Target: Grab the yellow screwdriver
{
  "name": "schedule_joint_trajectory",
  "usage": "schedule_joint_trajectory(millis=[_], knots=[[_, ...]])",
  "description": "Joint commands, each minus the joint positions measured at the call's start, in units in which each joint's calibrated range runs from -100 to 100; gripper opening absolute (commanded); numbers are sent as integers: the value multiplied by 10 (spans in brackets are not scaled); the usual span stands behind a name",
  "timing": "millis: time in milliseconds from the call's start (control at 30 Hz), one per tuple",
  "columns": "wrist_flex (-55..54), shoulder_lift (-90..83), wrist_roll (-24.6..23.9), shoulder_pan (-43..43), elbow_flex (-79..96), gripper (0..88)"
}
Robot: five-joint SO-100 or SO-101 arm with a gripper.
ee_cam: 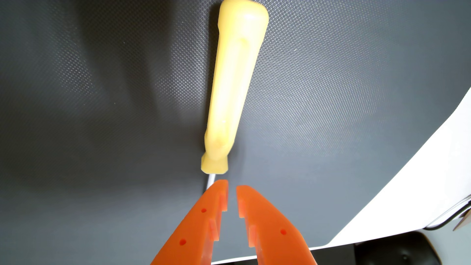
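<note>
The yellow screwdriver lies on a dark grey textured mat. Its thick handle runs from the top centre down to a flared collar near the middle of the wrist view. A short piece of its pale metal shaft shows below the collar and disappears under my left orange finger. My gripper sits just below the collar, with its tips close to the handle's end. The jaws stand a narrow gap apart, with bare mat and nothing else showing between them.
The mat ends at a curved edge on the right, where a white table surface begins. A black cable and a dark object sit at the lower right corner.
</note>
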Motion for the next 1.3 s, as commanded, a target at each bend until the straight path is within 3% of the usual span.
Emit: schedule_joint_trajectory(millis=[0,400,600,700,1267], knots=[[-5,-7,-2,6,-16,24],[-4,-8,2,26,-14,25],[18,-21,-2,21,22,213],[44,-40,-2,21,42,265],[19,-35,-7,-18,68,264]])
